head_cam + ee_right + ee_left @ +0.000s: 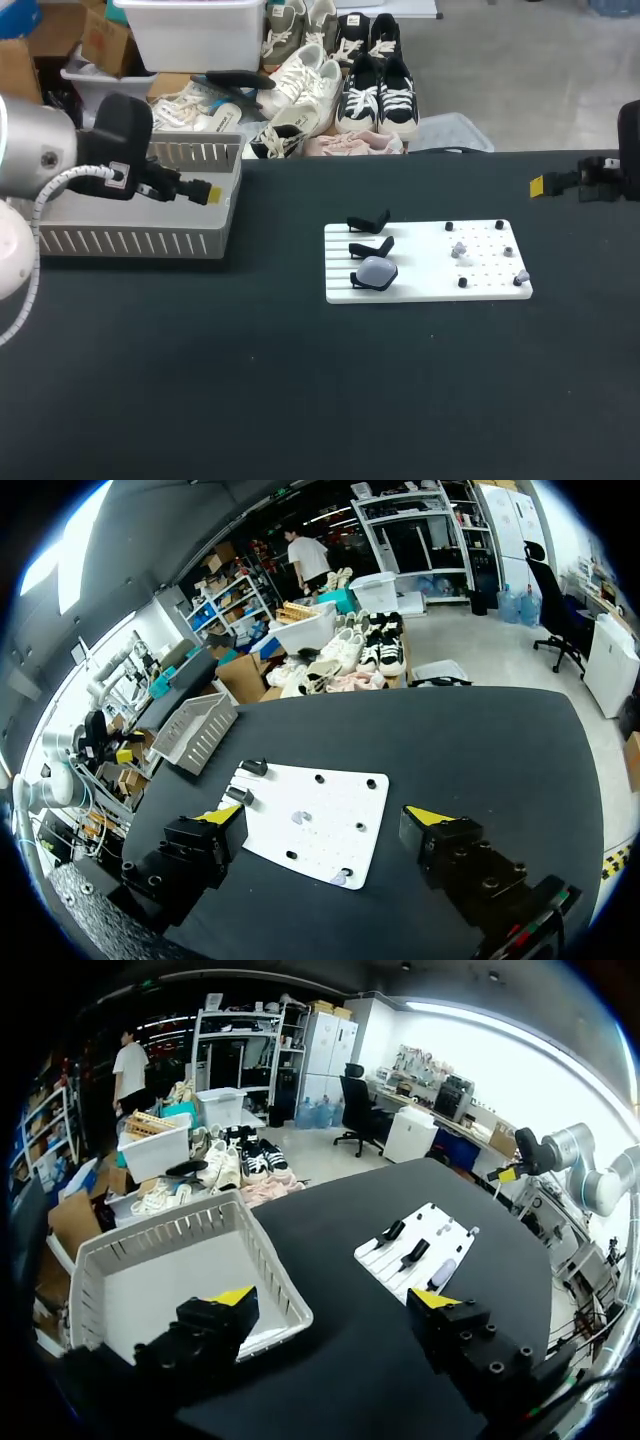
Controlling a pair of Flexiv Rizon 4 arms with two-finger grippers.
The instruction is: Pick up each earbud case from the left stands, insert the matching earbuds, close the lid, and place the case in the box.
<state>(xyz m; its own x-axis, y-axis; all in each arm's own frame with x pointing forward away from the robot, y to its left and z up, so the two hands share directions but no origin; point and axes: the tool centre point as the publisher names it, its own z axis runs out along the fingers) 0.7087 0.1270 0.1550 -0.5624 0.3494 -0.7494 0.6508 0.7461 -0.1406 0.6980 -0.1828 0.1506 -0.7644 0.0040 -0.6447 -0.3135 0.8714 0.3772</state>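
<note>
While one case (pixel 376 271) sits on the board's (pixel 420 262) nearest stand (pixel 358 284), earbuds (pixel 459 250) farther right, every step seems still to do. Both open, the left gripper (pixel 205 191) hangs over the box (pixel 130 240), the right gripper (pixel 540 184) beyond the board's right.

The counter (pixel 300 400) is a broad, matte black surface under soft, even light. Its top looks smooth and uniform, and its far edge runs straight across the head view.
</note>
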